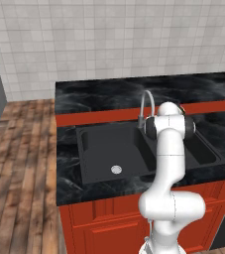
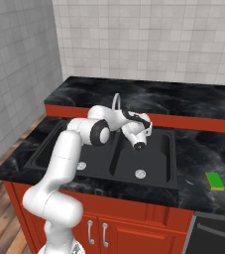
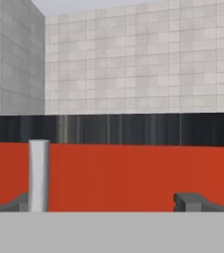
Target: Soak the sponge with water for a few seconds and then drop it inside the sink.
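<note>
Fingers (image 3: 107,201) stand wide apart with nothing between them. Two dark tips poke up at the bottom of the hand view, one on each side, and past them is a red wall with a grey tap pipe (image 3: 39,174) close by the left tip.

From the right base view, the hand is up over the sink (image 2: 166,149), near the tap (image 2: 116,101), and it points toward the back wall.

The sponge (image 2: 214,180) is not in the hand. It lies flat on the black table (image 2: 203,149), well off to the right of the sink, green side up (a thin yellow edge shows along the front). Nothing touches it.

No water can be seen coming from the tap. Both sink bowls look bare, each with a round silver drain (image 2: 140,173).

So the job looks like it is right at the start. The sponge has not been picked up yet. It has not been wetted, and it has not been dropped in the sink. All of that is left to do. I think the arm must swing over to the right and go down to the sponge first.
</note>
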